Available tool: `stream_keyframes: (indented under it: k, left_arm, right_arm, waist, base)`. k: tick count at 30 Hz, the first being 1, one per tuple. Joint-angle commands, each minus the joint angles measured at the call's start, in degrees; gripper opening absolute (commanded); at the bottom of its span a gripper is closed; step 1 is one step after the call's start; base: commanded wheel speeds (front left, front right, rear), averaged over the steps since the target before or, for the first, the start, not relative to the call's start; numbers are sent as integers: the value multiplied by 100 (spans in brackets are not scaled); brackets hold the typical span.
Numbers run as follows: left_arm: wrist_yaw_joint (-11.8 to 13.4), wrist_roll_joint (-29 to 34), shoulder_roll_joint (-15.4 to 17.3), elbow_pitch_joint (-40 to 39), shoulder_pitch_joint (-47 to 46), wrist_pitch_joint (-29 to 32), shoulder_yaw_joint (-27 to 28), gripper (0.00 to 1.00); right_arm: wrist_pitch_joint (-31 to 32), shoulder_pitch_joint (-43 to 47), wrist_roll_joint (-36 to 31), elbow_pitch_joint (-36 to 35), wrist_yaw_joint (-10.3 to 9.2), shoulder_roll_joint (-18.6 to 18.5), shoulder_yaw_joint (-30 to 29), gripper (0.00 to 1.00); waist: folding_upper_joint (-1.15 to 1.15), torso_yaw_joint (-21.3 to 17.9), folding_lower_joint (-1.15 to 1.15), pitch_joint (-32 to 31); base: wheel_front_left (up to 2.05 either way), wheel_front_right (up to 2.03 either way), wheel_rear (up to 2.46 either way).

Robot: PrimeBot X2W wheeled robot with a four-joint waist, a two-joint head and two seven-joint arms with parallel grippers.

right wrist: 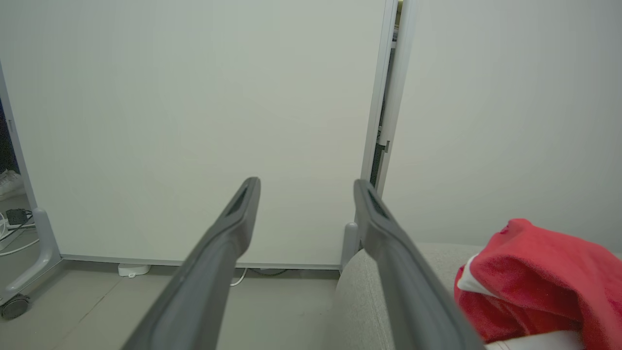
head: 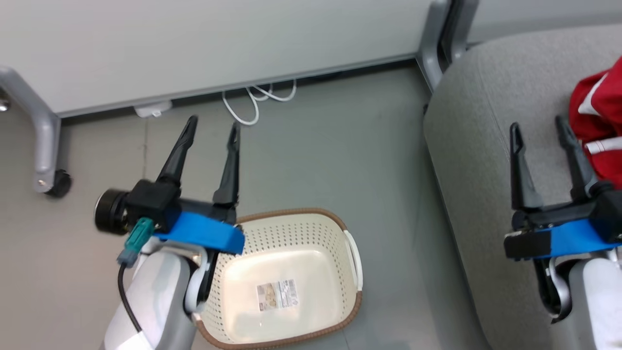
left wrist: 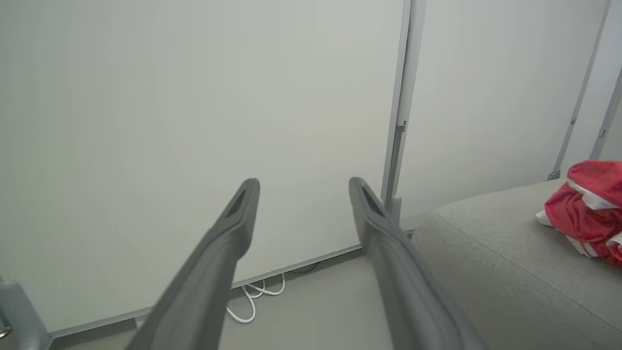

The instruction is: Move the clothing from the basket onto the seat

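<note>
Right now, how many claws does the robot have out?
2. The left claw, open, hangs above the floor by the basket; the right claw, open, is over the seat beside the clothing.

basket (head: 351, 297): glossy perforated plastic | seat (head: 478, 146): matt woven cloth | clothing (head: 596, 116): soft fabric

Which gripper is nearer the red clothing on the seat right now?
Right. The right gripper hovers open over the seat, just beside the clothing; the left gripper is open over the floor by the basket, well away.
</note>
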Motion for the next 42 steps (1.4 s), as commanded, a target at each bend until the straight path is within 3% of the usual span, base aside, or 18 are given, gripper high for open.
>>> stream_keyframes:
  k: [1, 10, 21, 42]
  left_arm:
    - [-6, 79, -41, -26, 209, -26, 196, 100]
    - [-140, 402, -234, -101, 969, -26, 935, 100]
    - [-280, 701, -449, -284, 1708, -26, 1522, 100]
    - [-364, 747, -526, -196, 2106, -27, 1814, 100]
  right_arm:
    - [-5, 175, 47, 16, 1, 37, 71, 100]
    - [-5, 682, 139, 189, 1, 164, 347, 100]
    - [-5, 1226, 227, 329, 1, 303, 241, 100]
    - [-5, 1484, 301, 544, 1, 460, 134, 100]
  waist:
    - [0, 182, 1, -255]
    - [0, 339, 1, -715]
    - [0, 454, 1, -1066]
    - [0, 597, 1, -1124]
  base:
    - [0, 0, 0]
    - [0, 0, 0]
    - [0, 0, 0]
    - [0, 0, 0]
